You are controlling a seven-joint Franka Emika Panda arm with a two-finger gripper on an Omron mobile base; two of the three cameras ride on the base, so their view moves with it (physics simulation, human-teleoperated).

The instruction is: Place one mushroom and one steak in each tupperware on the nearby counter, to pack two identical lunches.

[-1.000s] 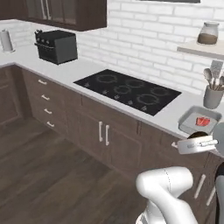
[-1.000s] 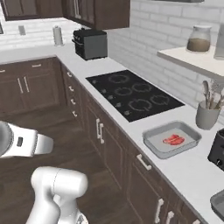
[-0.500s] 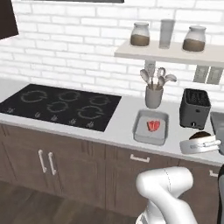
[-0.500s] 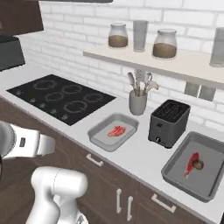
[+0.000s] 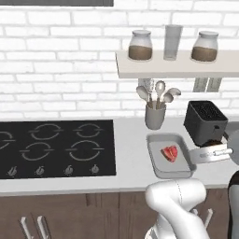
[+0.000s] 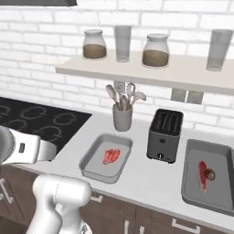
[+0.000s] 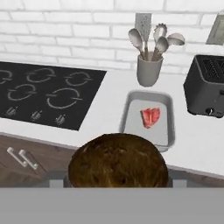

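A dark-brown mushroom (image 7: 117, 159) bulges large at the bottom of the hand view, hiding the fingertips that hold it. In the left base view my gripper (image 5: 215, 146) hangs at the right edge, shut on that mushroom (image 5: 214, 142), beside the near tupperware (image 5: 156, 161). This tray (image 7: 131, 114) holds one steak (image 7: 150, 117), also seen as the steak (image 5: 170, 153). Past the toaster, the second tupperware (image 6: 220, 187) holds a steak (image 6: 201, 175) and a mushroom (image 6: 210, 173). Both trays rest on the counter (image 6: 151, 179).
A black toaster (image 6: 165, 135) stands between the two trays. A grey utensil holder (image 5: 155, 115) sits behind the near tray. The black cooktop (image 5: 56, 147) lies to the left. A wall shelf (image 5: 177, 64) carries jars and a glass.
The whole picture has shifted as the base turned right to face the counter: the cooktop slid left and both trays came into view. The mushroom stays in my gripper.
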